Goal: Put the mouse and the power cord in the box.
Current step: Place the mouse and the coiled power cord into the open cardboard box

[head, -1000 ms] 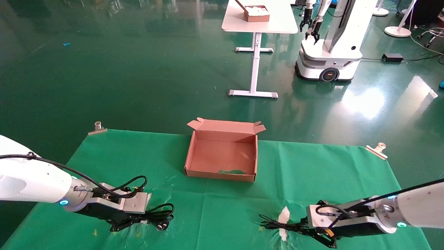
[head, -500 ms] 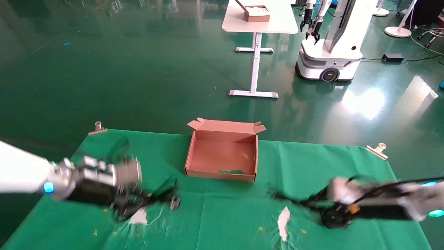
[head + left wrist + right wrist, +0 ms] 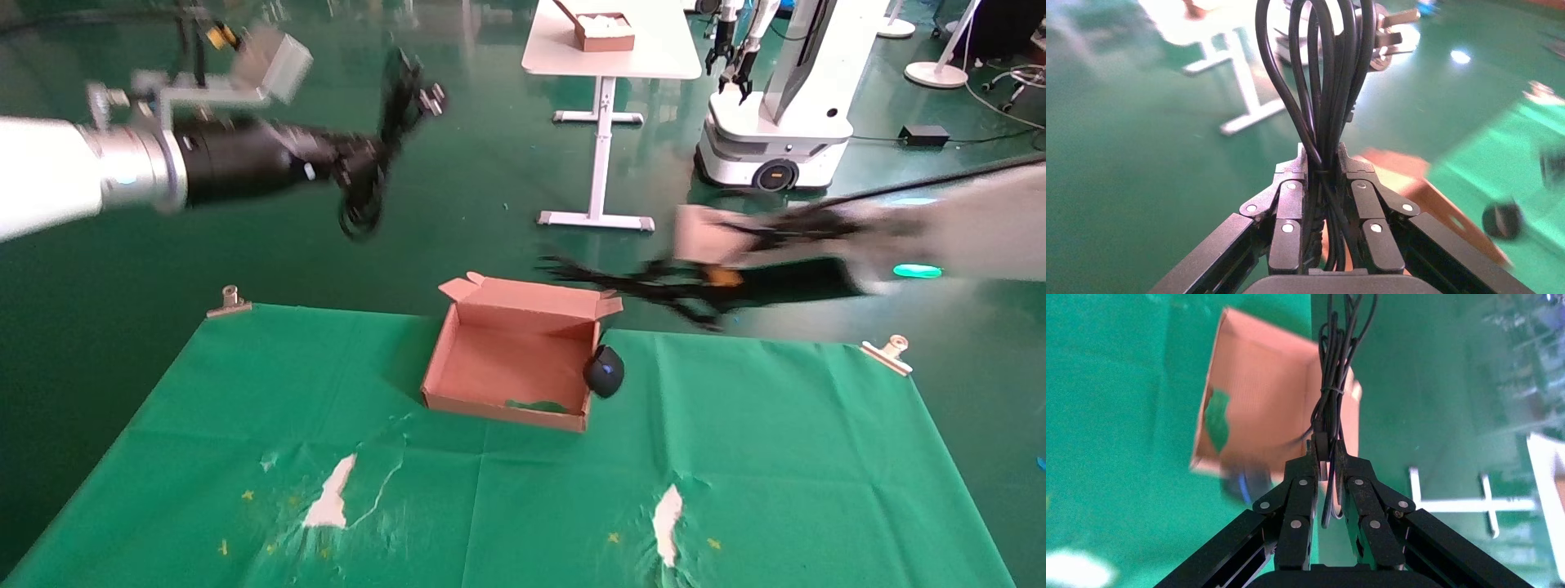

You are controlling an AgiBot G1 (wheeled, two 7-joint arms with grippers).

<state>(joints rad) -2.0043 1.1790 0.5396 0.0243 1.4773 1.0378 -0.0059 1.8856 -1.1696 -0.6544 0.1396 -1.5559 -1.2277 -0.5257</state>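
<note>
High at the upper left, my left gripper (image 3: 368,163) (image 3: 1322,156) is shut on the power cord (image 3: 384,122) (image 3: 1321,73). Its thick black loops fan out past the fingers, with the plug (image 3: 431,95) (image 3: 1385,37) at the far end. My right gripper (image 3: 666,287) (image 3: 1326,444) hangs blurred above the table's far right, shut on the mouse's thin tied cable bundle (image 3: 1330,398). The black mouse (image 3: 605,371) (image 3: 1502,220) (image 3: 1245,484), blue dot up, is just outside the right wall of the box (image 3: 498,408) (image 3: 1407,174) (image 3: 1266,398). I cannot tell whether it touches the cloth. The box is open with nothing in it.
The green cloth (image 3: 776,457) is held by metal clips (image 3: 229,300) (image 3: 887,353) at the far corners, with torn white patches (image 3: 331,502) (image 3: 668,514) near the front. Beyond stand a white table (image 3: 645,49) carrying a small brown box (image 3: 605,31) and another robot (image 3: 776,106).
Both arms rose from the cloth: the left carried the power cord high to the upper left, the right lifted the mouse by its cable to beside the box. The box shifted slightly.
</note>
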